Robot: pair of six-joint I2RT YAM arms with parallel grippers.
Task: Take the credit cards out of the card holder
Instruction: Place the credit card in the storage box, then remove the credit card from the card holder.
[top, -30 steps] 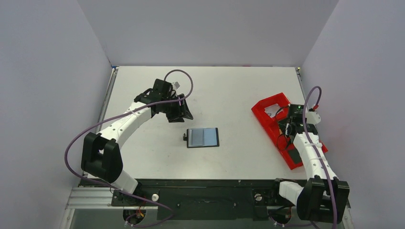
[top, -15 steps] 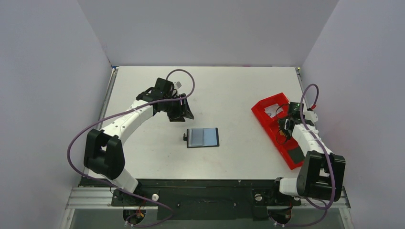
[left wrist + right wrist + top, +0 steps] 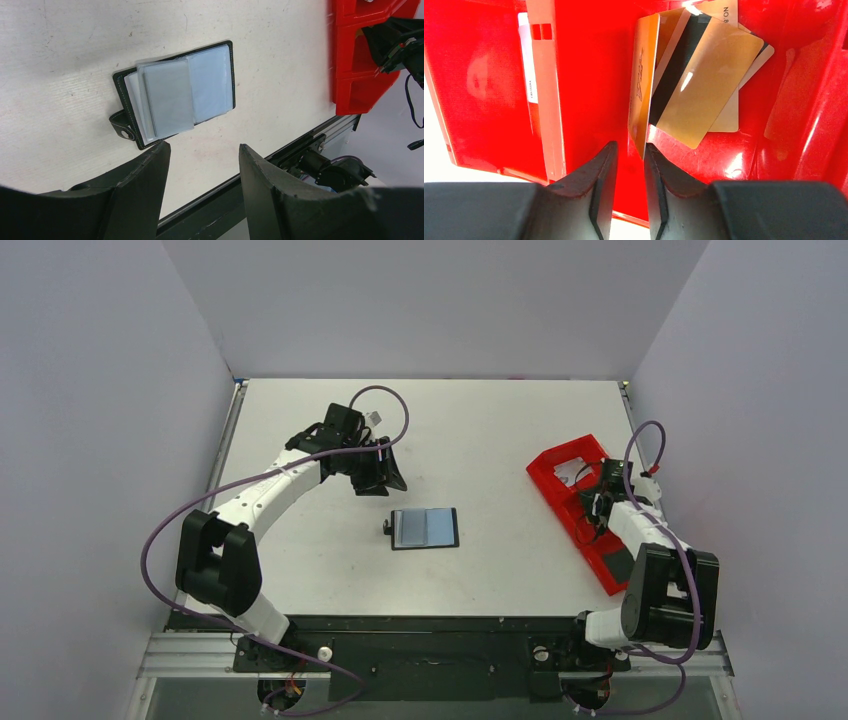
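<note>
Card holder point(image 3: 425, 528): lies flat and open in the middle of the table point(image 3: 480, 430), apart from both arms. Blue-grey inner face up, closing tab point(image 3: 121, 127) sticking out on its left side. From the left wrist view the clear sleeves point(image 3: 167, 97) look pale and blank. Judgement: little or nothing is left in them, though a card under the top leaf cannot be ruled out.

Red compartment tray point(image 3: 548, 483): at the right side of the table, set at a slant. It serves as the drop-off, well away from the holder so the two arms do not crowd each other.

Right gripper point(image 3: 630, 146): down inside one tray compartment. Jaws parted a little, with red floor showing between them and a gap wider than a card is thick. A gold card point(image 3: 644, 75) stands on edge just ahead of the tips, beside the right finger. Judgement: it is let go, not pinched. It leans by a loose pile of cards point(image 3: 704, 85) lying flat in the same compartment. A white card point(image 3: 526, 60) sits in the compartment next door.

Left gripper point(image 3: 203, 146): just beyond the holder, above the table, jaws spread wide and holding nothing. It is tilted so its camera looks back at the holder. Judgement: it is placed there ready to pin or lift a leaf when the next card is drawn.

Risk: the upright card may tip either way.
</note>
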